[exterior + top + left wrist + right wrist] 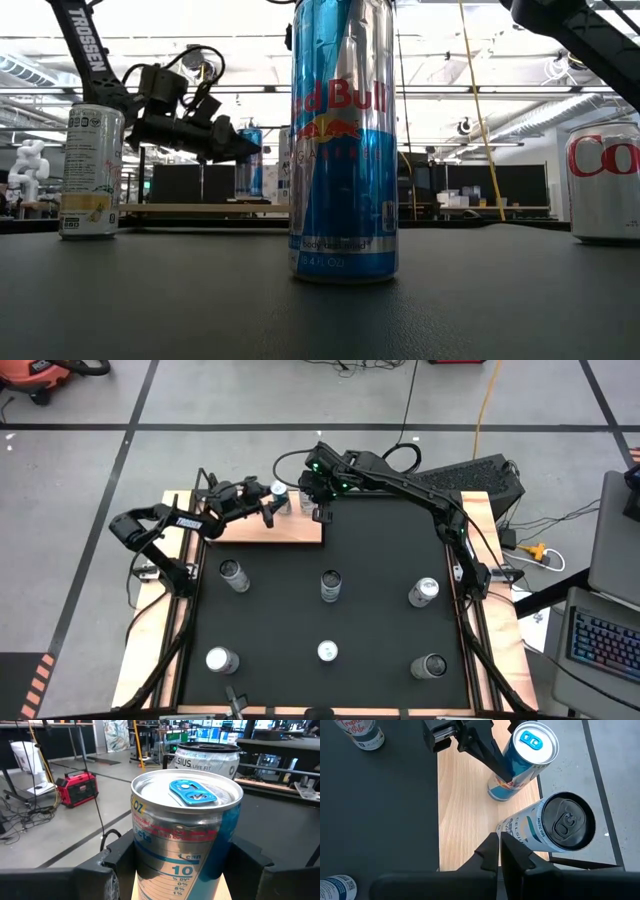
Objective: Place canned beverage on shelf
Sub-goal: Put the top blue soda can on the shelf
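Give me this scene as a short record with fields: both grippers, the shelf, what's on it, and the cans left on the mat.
left gripper: around the blue-tab can, which stands on the shelf
right gripper: shut, holding nothing, above the shelf beside the Celsius can
shelf: light-wood board at the mat's far edge
on shelf: blue-tab can and Celsius can, both upright
mat: six more cans standing
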